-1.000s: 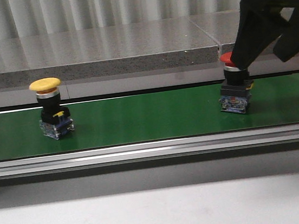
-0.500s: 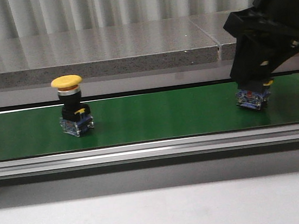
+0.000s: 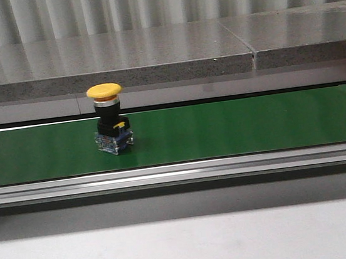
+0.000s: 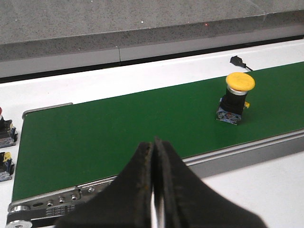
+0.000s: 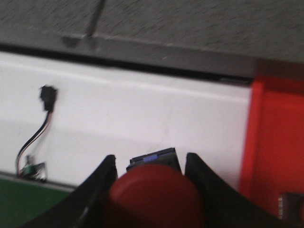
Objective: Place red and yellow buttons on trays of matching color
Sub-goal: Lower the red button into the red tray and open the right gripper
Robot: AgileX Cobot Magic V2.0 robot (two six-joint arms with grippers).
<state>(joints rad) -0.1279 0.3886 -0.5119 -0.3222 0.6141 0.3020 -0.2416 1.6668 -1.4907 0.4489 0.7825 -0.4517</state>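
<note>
The red button (image 5: pixel 153 197) sits clamped between the right gripper (image 5: pixel 151 190) fingers, above the white surface (image 5: pixel 142 118) near the red tray (image 5: pixel 275 142). The yellow button (image 3: pixel 110 118) stands upright on the green belt (image 3: pixel 235 125). The left gripper (image 4: pixel 156 190) is closed on nothing.

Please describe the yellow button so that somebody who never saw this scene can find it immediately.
Look for the long green conveyor belt that runs across the table in front of the grey stone ledge. Left of the belt's middle stands the yellow button, upright on a black body with a blue base. It is the only object on the belt, recognisable by its wide yellow mushroom cap.
</note>
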